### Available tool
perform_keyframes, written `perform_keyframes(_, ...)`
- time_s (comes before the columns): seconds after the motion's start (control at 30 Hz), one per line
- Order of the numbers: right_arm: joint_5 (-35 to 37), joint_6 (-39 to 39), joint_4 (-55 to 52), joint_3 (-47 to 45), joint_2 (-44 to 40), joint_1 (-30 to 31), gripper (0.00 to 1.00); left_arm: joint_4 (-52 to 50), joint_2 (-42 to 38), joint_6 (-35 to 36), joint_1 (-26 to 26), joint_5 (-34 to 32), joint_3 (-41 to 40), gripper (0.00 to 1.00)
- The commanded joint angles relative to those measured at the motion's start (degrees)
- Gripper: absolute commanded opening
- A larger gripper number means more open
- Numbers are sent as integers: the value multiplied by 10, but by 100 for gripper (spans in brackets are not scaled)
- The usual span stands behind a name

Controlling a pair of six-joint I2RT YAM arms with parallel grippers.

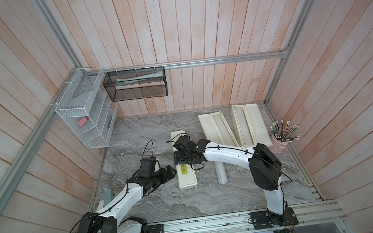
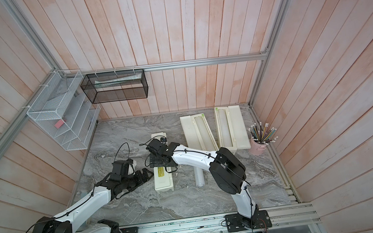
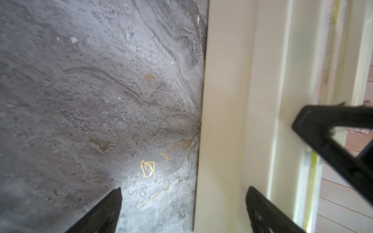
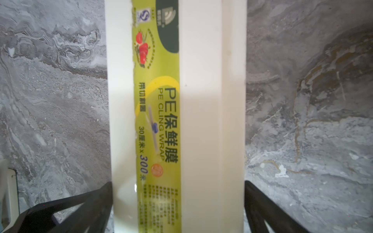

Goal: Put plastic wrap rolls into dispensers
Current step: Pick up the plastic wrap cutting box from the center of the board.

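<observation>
Pink plank walls (image 1: 195, 26) enclose a grey marbled tabletop (image 1: 147, 130), with a white rack (image 1: 78, 107) and black basket (image 1: 135, 91) hung.

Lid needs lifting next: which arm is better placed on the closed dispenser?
Probably right: its open pincer straddles the closed dispenser; the left pincer sits at its side, partly over the table.

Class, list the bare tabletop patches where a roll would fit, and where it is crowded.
Free: the front strip between the rail and the closed box and loose roll; the back-left patch beside the wire rack. Crowded: left end effector and right end effector at the closed box; open boxes and pencil cup back right.
</observation>
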Motion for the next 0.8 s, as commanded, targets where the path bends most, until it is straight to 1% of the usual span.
perform_keyframes(0.0, -1, -8, -82, 22, 28, 11, 98, 32, -16, -16, -6, 19, -11, 97)
perform_keyframes(0.23, 14, -60, -150, 70, 56, 20, 98, 45, 0, -16, -10, 19, -15, 97)
perform_keyframes(0.43, 15, -77, -175, 86, 77, 20, 98, 24, 6, -10, -10, 4, -11, 97)
perform_keyframes(0.67, 4, -87, -170, 91, 88, 5, 98, -17, -8, 10, -10, -26, -2, 99)
perform_keyframes(0.77, 4, -93, -154, 77, 69, -11, 94, -26, -19, 13, -9, -30, 1, 100)
